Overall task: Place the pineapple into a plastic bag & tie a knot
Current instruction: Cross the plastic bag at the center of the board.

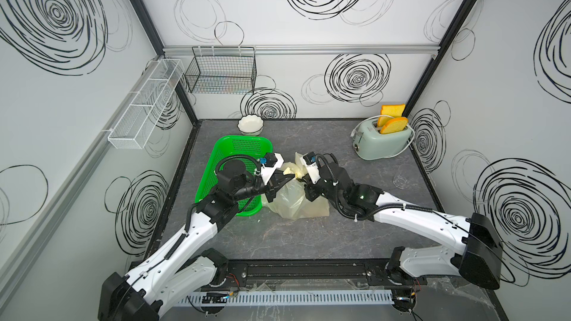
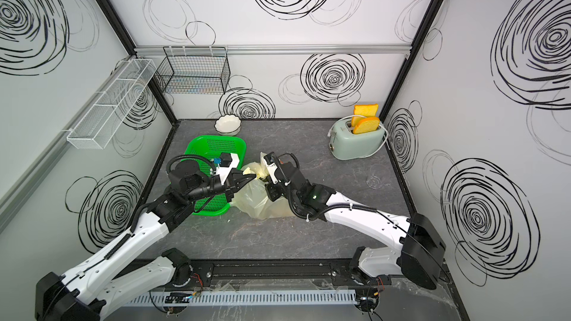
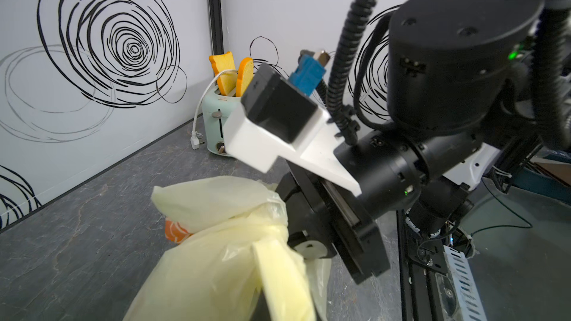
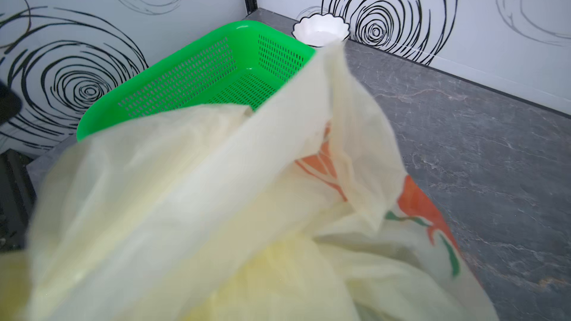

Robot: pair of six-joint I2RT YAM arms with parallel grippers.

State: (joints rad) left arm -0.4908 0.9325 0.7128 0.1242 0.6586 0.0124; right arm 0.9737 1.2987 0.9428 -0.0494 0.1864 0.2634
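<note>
well, starting at my left: the green basket (image 1: 234, 143) sits under and behind the left arm's wrist, just beside the plastic bag (image 1: 290, 202). the left gripper (image 1: 289, 176) is clamped right down on a pale-yellow handle strip, its tips level with the bag's gathered top. the bag itself slumps on the table (image 1: 278, 236) directly below both grippers. i can't make out the pineapple through the film, though the bag bulges as if loaded.

between the two grippers is the knot (image 3: 265, 223), a bunched twist that looks loose to me, with a broad end standing up past it. the right gripper (image 3: 290, 230) is closed as well, but its tips are buried in that bunch, so i can't tell what plastic, if any, it has.

my read is that we're cinching. to do it well i'd draw the two grippers straight apart, level and slow, so the twist slides down towards the bag's neck instead of lifting the load. i'd hold both pinches firm, since this thin film could slip or tear if jerked. i'd also mind the left wrist against the basket rim. the toaster (image 1: 383, 140), well beyond the right gripper, is no concern.
</note>
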